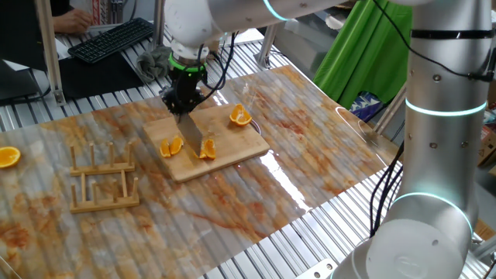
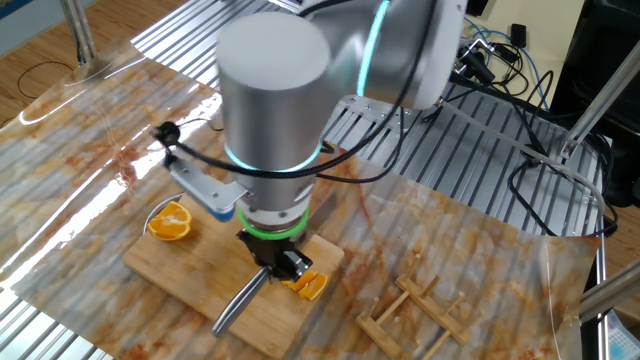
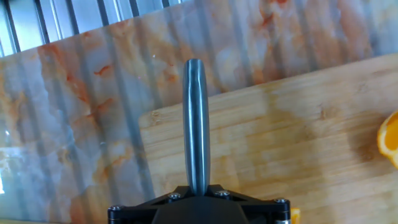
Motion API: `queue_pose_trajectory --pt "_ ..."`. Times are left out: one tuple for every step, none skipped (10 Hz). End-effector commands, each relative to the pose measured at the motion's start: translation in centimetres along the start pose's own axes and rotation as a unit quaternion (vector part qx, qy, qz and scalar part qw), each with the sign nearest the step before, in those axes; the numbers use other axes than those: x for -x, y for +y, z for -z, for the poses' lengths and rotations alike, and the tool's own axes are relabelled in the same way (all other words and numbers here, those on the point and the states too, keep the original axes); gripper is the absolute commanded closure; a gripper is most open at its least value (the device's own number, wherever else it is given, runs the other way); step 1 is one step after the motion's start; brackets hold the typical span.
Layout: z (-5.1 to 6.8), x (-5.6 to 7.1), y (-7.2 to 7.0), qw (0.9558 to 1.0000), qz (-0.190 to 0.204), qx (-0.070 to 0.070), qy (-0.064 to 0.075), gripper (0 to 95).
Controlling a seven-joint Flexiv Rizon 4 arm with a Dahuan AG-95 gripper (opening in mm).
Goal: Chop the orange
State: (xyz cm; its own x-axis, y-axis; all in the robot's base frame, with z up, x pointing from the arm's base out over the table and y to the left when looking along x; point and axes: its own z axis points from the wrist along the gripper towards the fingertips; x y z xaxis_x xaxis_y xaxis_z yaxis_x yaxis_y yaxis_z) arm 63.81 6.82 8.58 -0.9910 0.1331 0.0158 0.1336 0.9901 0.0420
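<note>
On the marbled, plastic-covered bench [image 1: 325, 147], seen from one fixed view, a lone orange half [image 1: 8, 157] lies at the far left edge, well apart from everything else. Next comes a slatted wooden rack [image 1: 103, 180], standing just beside the left end of the pale wooden chopping board [image 1: 232, 147]. On the board's left part sit the small bright orange wedges with pale rind [image 1: 172, 146], a second piece of them [image 1: 207, 149] lying on the other side of the blade. Between them stands a steel-bladed knife [image 1: 190, 135], pointing down at the board. The black tool [image 1: 182, 99] above is pressed together on the knife's upper end, its green ring glowing beneath the white arm. Farther right on the board, apart from the wedges, rests a dome-shaped orange half [image 1: 240, 116]. Behind the bench a black keyboard [image 1: 112, 39] lies at the left, and green cloth [image 1: 364, 46] hangs at the right.

From the other fixed view, the arm's broad grey wrist blocks the middle of the board [image 2: 180, 265]; the domed half [image 2: 170, 222] shows at left, the knife [image 2: 238, 300] slants out below the tool [image 2: 285, 262], a wedge [image 2: 308, 286] peeks just right of it, and the rack [image 2: 415, 315] lies farther right.

In the hand view, the knife's handle [image 3: 196, 124] runs down the centre, over the board's [image 3: 298, 130] left edge.
</note>
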Motion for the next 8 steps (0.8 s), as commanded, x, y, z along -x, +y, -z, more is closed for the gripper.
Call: queue_pose_trajectory --pt "0.0 0.4 -1.0 0.9999 0.011 0.0 -0.001 95.0" --pt "-0.1 0.6 -1.4 0.9999 0.015 0.001 -0.001 95.0" --pt "-0.2 0.8 -1.8 0.9998 0.019 0.001 -0.001 95.0" --pt "-0.4 1.0 -2.1 0.9998 0.02 0.003 -0.001 95.0" --pt "-0.5 1.2 -2.3 0.9997 0.023 0.003 -0.001 95.0" --pt "-0.5 1.4 -2.6 0.9996 0.027 0.001 -0.001 95.0" --pt "-0.5 1.7 -2.9 0.9996 0.027 0.003 0.0 95.0" --pt "-0.7 2.3 -3.6 0.9996 0.029 0.004 0.002 95.0"
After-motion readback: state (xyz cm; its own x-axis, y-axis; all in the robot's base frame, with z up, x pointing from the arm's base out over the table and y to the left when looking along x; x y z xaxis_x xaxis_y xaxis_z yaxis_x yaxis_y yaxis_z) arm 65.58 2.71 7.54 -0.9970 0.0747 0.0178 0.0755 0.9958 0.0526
